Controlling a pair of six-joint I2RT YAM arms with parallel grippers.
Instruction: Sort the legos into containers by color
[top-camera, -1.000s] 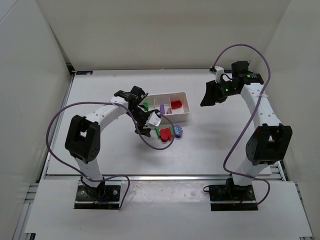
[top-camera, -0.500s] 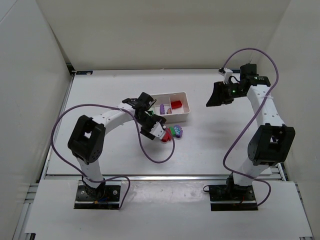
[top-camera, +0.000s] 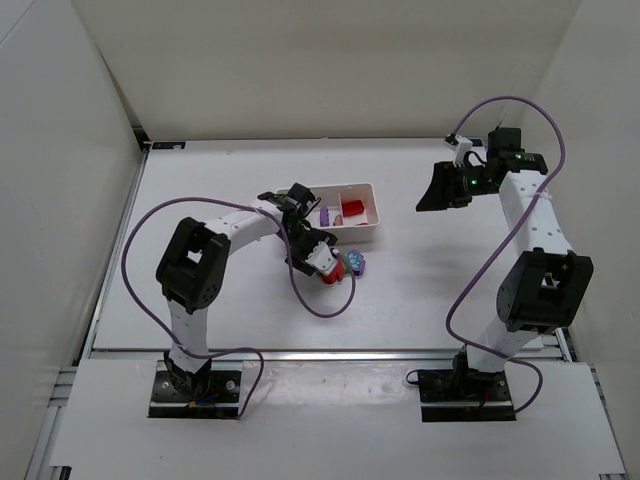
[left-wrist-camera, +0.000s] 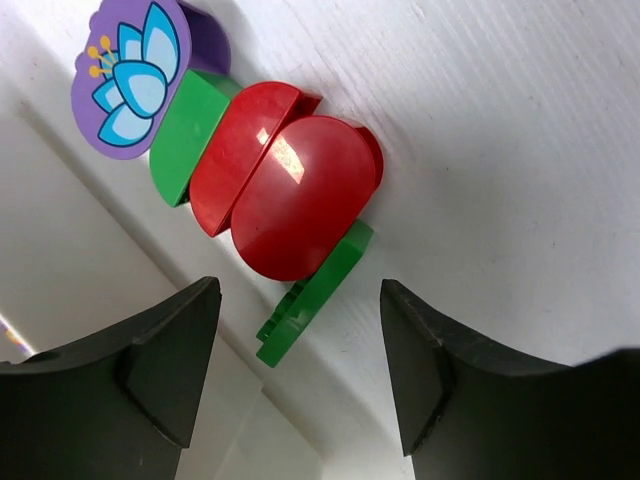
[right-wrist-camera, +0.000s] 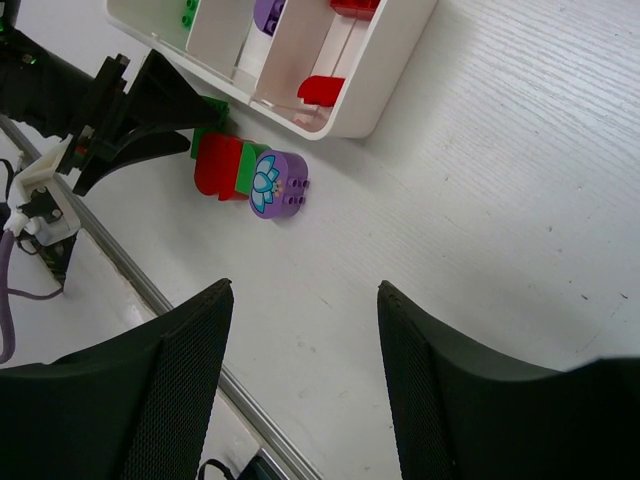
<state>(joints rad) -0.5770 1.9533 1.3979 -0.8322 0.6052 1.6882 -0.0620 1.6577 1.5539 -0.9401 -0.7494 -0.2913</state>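
**Top view:** the left gripper (top-camera: 322, 262) dips to a multicoloured lego stack (top-camera: 347, 265). The stack lies just off the near long wall of the shallow white plastic tray (top-camera: 362, 236), around the middle of the tabletop (top-camera: 200, 180). The right gripper (top-camera: 435, 190) hangs toward the far right corner, well apart.

**Left wrist:** smooth black fingers (left-wrist-camera: 165, 350) stand apart, clamping nothing (the stack sits just beyond their tips). In a row lie a purple flower-printed piece (left-wrist-camera: 135, 75), a green slice (left-wrist-camera: 188, 125), two glossy round-edged red pieces (left-wrist-camera: 300, 200) and a thin green plate (left-wrist-camera: 310, 300).

**Right wrist:** mesh-textured fingers (right-wrist-camera: 170, 390) are spread and empty. Beyond them the tray holds a green brick (right-wrist-camera: 187, 15), a purple brick (right-wrist-camera: 268, 12) and a red brick (right-wrist-camera: 320, 88), each in its own compartment.
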